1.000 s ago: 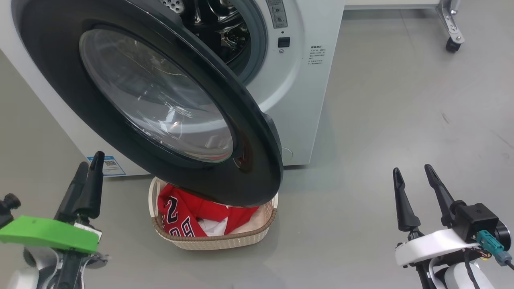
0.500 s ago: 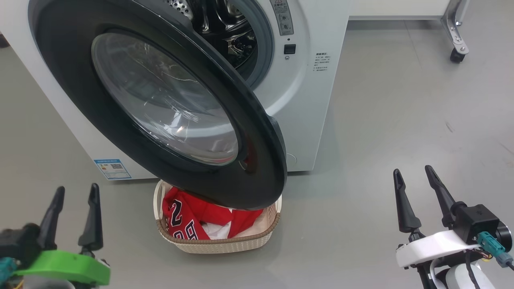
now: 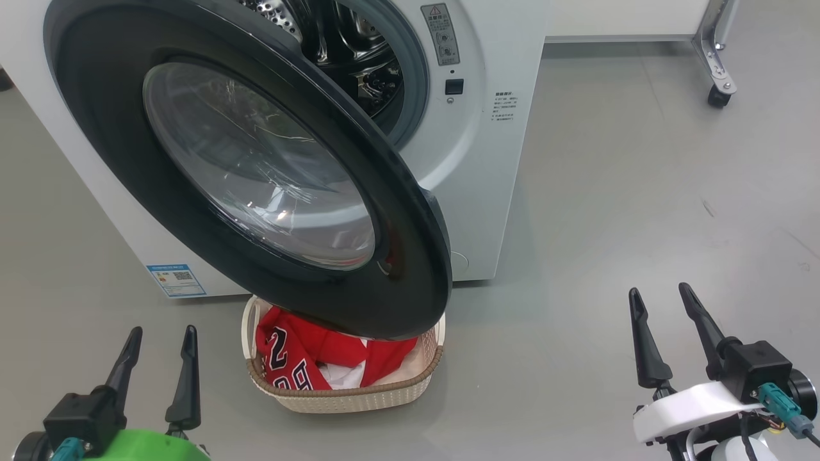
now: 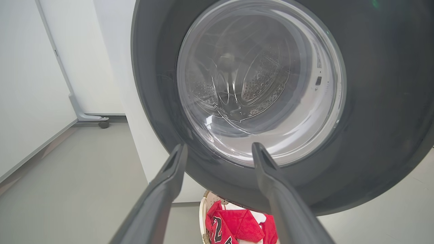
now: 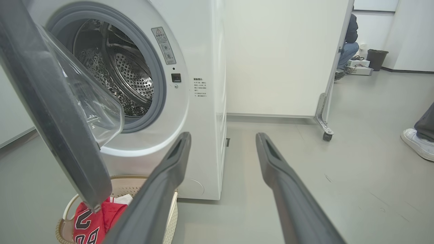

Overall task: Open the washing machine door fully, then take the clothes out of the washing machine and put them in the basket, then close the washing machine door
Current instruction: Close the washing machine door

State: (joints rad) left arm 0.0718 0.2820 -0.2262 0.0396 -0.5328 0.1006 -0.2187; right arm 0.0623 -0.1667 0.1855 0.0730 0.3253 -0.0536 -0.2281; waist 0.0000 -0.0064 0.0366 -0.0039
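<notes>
Since a second ago the left tool (image 3: 163, 331) has swung down to the head view's lower left, its two dark fingers now pointing up and standing well apart with nothing between them. The right tool (image 3: 660, 291) sits much as before at the lower right, fingers likewise apart and empty above the grey floor (image 3: 640, 192). The washing machine door (image 3: 256, 173) hangs open at an angle from the washing machine (image 3: 487, 160), its lower edge over the basket (image 3: 346, 392), which stands on the floor just in front of the machine. The clothes (image 3: 307, 349) lie in the basket — red with white, a dark numeral showing. The right wrist view looks past the door's edge straight into the steel drum (image 5: 115, 74), which the left wrist view gives dimly, through the door's glass — and the right wrist view also catches a person's white shoe (image 5: 418, 144) at its right edge.
</notes>
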